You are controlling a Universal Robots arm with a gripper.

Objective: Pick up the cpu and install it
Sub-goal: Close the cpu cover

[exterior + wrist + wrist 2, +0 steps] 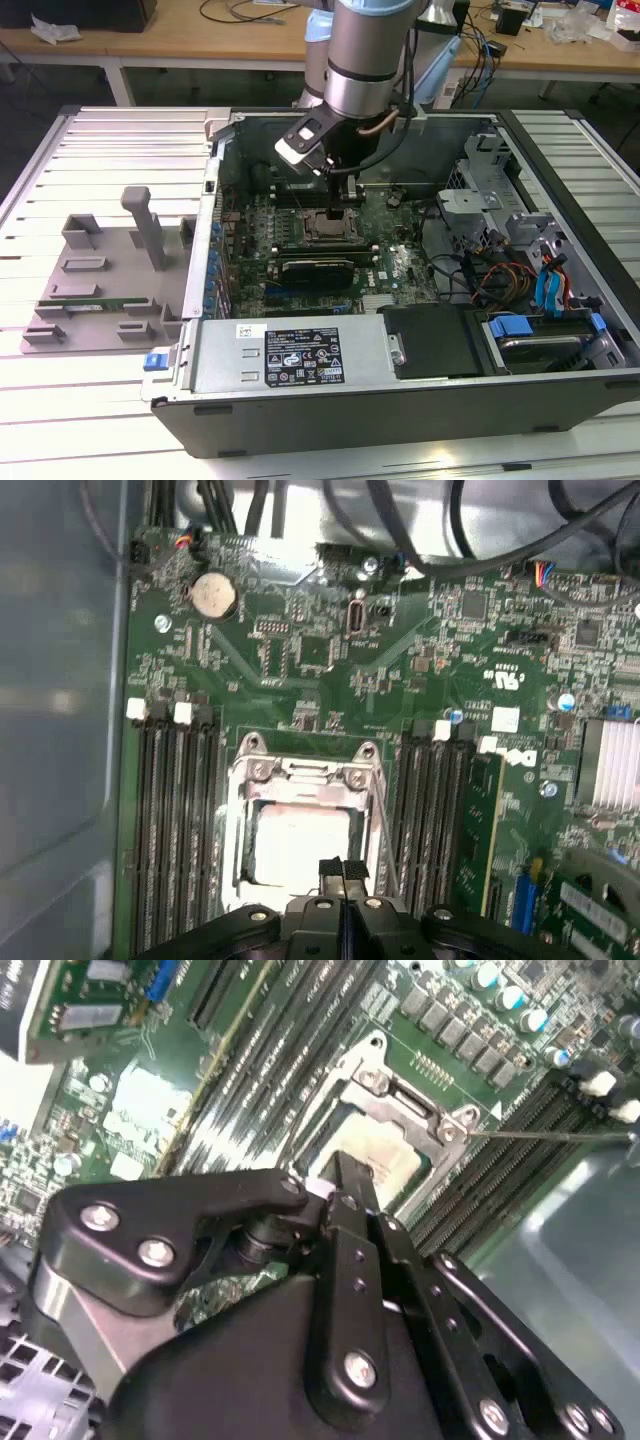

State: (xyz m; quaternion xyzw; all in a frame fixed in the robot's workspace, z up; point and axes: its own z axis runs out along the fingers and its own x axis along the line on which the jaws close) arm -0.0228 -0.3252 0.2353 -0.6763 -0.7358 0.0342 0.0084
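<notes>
The cpu (298,842) is a pale square plate lying flat inside the open metal socket frame (262,772) on the green motherboard (392,262); in the second wrist view the cpu (388,1156) also sits within that frame. My gripper (340,868) hangs straight down over the socket, its black fingers (345,1192) pressed together at the cpu's near edge, with nothing held between them. In the exterior view my gripper (335,205) stands just above the socket (330,230), in the middle of the open computer case (300,365). Whether the tips touch the plate I cannot tell.
Rows of black memory slots (175,820) flank the socket on both sides. A thin socket lever (545,1136) sticks out sideways. A grey parts fixture (100,270) lies on the slatted table at the exterior view's left. Cables and drive bays (530,290) crowd the case's right end.
</notes>
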